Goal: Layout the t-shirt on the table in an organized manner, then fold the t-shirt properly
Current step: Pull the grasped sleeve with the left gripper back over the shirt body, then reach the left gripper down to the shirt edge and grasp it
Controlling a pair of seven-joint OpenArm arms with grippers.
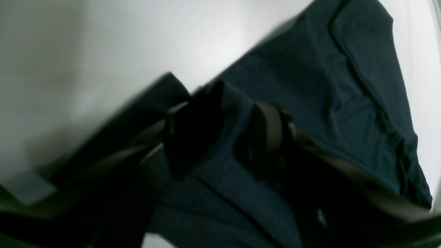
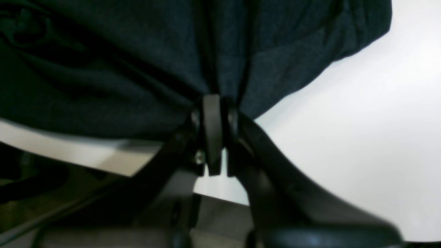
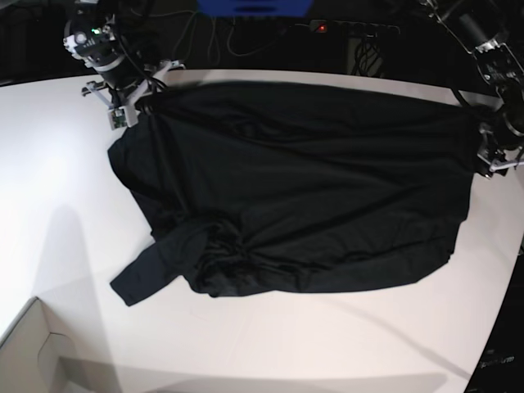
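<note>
The black t-shirt (image 3: 303,188) lies spread wide across the white table (image 3: 49,180), its far edge held by my right gripper only. One sleeve is bunched and wrinkled at the near left (image 3: 164,266). My right gripper (image 3: 135,106) at the far left is shut on a pinch of the shirt's edge; in the right wrist view it (image 2: 217,103) grips the cloth (image 2: 137,51) above the table (image 2: 361,120). My left gripper (image 3: 489,151) at the far right is letting go of the other end; in the left wrist view its fingers (image 1: 234,113) are open over a fold of cloth (image 1: 310,86).
A pale cardboard box corner (image 3: 29,356) sits at the near left. Cables and a power strip (image 3: 352,27) run behind the table's far edge. The table's curved edge (image 3: 508,286) falls away at the right, close to the left arm.
</note>
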